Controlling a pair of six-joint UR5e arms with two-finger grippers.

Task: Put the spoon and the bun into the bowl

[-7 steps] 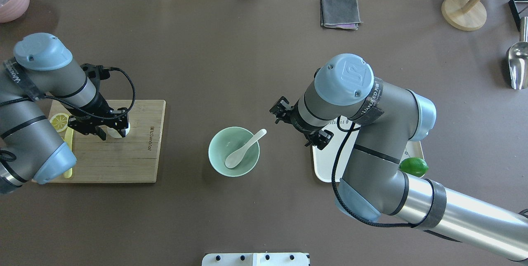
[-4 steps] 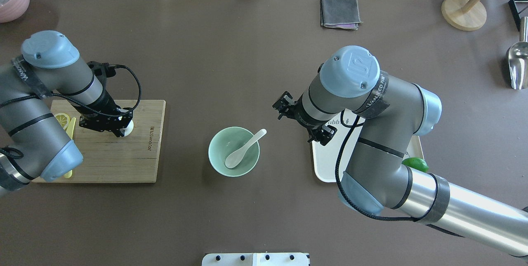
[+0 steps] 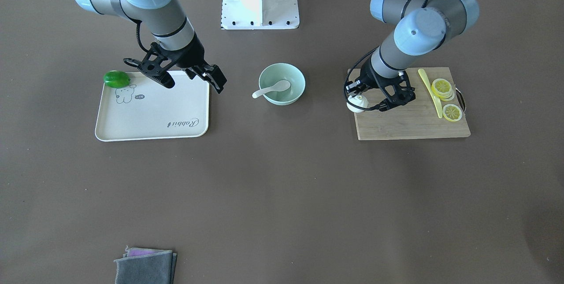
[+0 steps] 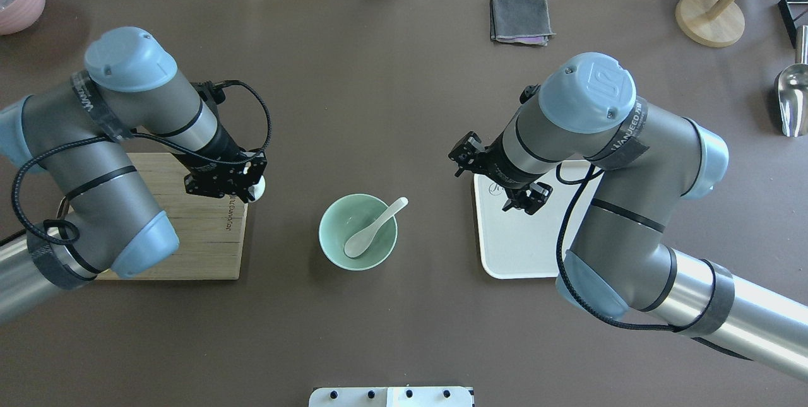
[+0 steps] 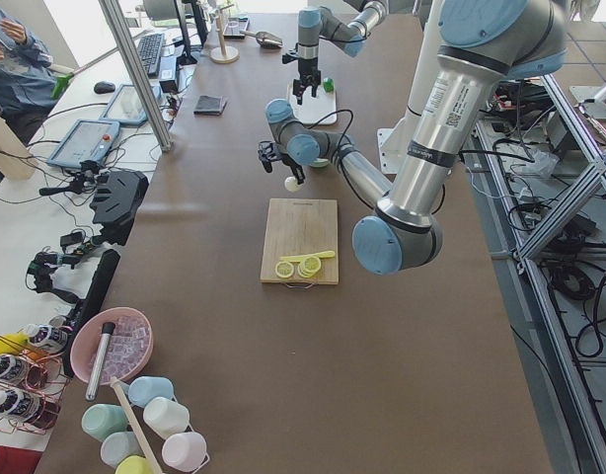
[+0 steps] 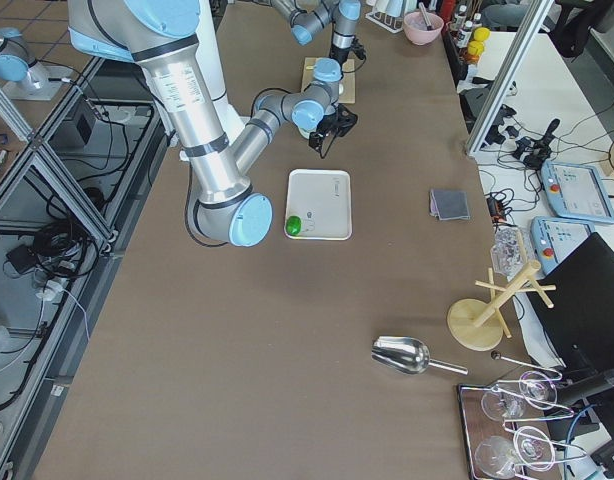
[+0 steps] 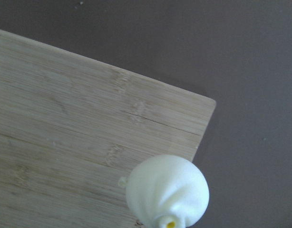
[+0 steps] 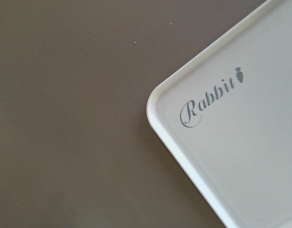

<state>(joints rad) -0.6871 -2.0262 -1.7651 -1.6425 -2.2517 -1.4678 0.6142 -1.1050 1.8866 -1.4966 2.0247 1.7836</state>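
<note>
Tray (image 8: 246, 156) marked "Rabbit"; L claw (image 3: 360, 99) grips bun (image 7: 167, 190) over board (image 7: 65, 118) corner.

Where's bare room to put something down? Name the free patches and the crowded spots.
Free: the broad table stretch between the bowl and the folded cloth, and most of the tray. Crowded: the cutting board's bowl-side edge, where the left gripper holds the bun, and the tray's bowl-side corner under the open right gripper.
</note>
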